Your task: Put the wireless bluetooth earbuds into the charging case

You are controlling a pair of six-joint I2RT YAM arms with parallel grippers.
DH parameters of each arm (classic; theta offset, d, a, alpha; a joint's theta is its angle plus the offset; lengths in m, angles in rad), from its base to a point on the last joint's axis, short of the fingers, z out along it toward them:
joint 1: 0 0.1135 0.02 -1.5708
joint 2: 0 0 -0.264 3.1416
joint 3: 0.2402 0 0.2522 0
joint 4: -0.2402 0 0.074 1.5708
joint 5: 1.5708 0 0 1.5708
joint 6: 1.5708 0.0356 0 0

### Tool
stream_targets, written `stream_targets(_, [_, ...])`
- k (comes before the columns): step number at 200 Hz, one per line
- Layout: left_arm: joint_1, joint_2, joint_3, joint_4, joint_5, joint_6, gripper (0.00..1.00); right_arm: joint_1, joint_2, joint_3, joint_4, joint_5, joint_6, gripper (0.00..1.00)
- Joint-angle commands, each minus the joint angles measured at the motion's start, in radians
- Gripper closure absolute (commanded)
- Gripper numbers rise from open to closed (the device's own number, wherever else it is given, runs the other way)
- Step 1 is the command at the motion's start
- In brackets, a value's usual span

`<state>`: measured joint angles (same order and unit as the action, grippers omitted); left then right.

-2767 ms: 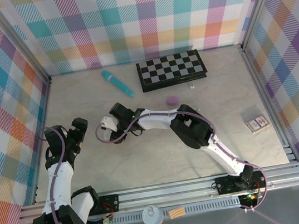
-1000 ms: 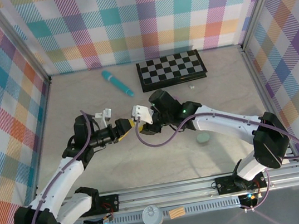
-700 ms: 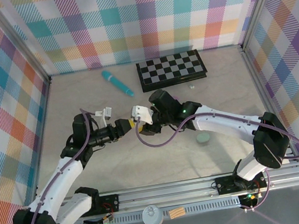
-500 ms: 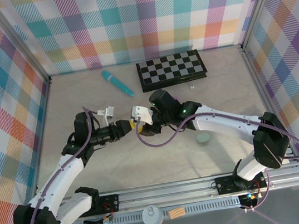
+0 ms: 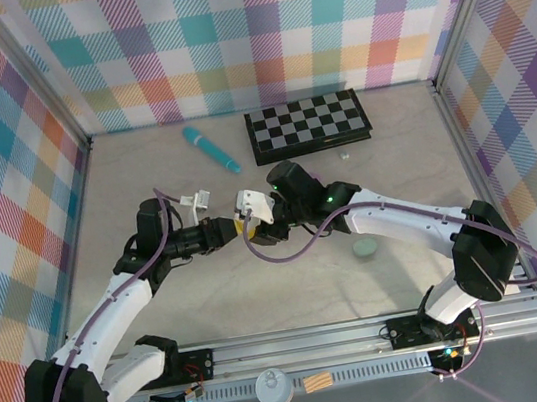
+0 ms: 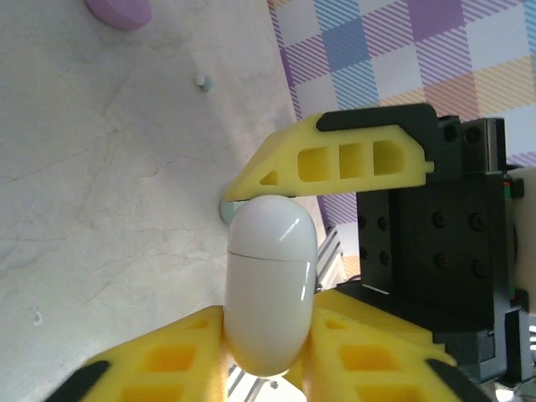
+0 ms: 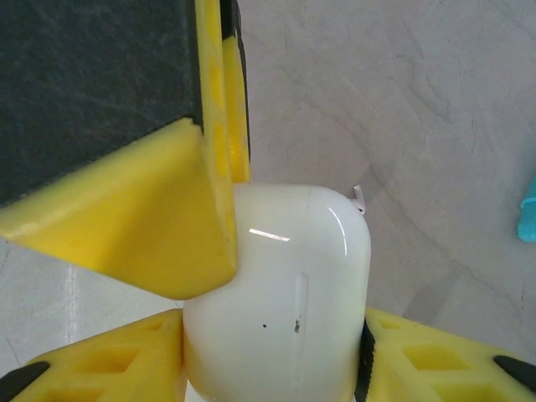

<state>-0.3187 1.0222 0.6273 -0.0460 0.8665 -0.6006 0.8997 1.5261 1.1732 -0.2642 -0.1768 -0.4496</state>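
You've got the charging case [image 6: 270, 268] held off the surface btwn both arms, over the ctr of the table [image 5: 144, 179], slightly toward its left edge. Lid looks closed w/ the seam line showing.

The left gripper [image 6: 268, 335] is clamped on the case's lower end, w/ yellow fingers [image 6: 167, 364] tight on either side. The right gripper [image 7: 272, 327] also looks closed on it: its own fingers flank the case in the right wrist view. From your left wrist cam, one of its fingers sits on the lid end.

One of the earbuds [image 6: 201, 81] lies loose on the table, near a purple pebble-shaped piece [image 6: 117, 10], not touching it. A tiny white speck [image 5: 343, 156] sits just off the checkerboard [image 5: 308, 124] at its near right corner, too small to ID.

A pale green pebble-shaped piece [image 5: 364, 246] lies right of ctr, by the right arm. The teal stick [image 5: 211, 149] is near the far edge, just left of the checkerboard. A small card box [image 5: 462, 222] is by the right edge.
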Motion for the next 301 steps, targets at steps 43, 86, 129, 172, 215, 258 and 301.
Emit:
stream_targets(43, [-0.01, -0.022, 0.02, 0.112, 0.014, 0.083, 0.88, -0.053, -0.093, -0.045, 0.091, -0.148, 0.139, 0.31])
stream_targets(86, [-0.01, -0.051, -0.04, 0.416, 0.049, 0.031, 0.89, -0.234, -0.235, -0.212, 0.416, -0.579, 0.536, 0.29])
stream_targets(129, [-0.026, -0.045, -0.061, 0.63, 0.099, 0.001, 0.89, -0.275, -0.207, -0.275, 0.766, -0.727, 0.886, 0.31])
stream_targets(172, [-0.063, -0.011, -0.078, 0.815, 0.116, -0.065, 0.89, -0.276, -0.124, -0.241, 0.886, -0.777, 0.998, 0.46])
stream_targets(215, [-0.072, -0.017, -0.087, 0.792, 0.123, -0.043, 0.89, -0.275, -0.125, -0.233, 0.871, -0.772, 0.973, 0.65])
stream_targets(258, [-0.072, -0.052, -0.08, 0.677, 0.122, 0.036, 0.89, -0.275, -0.173, -0.229, 0.747, -0.73, 0.873, 0.56])
stream_targets(301, [-0.072, -0.082, -0.074, 0.598, 0.112, 0.091, 0.89, -0.277, -0.186, -0.231, 0.745, -0.724, 0.867, 0.61])
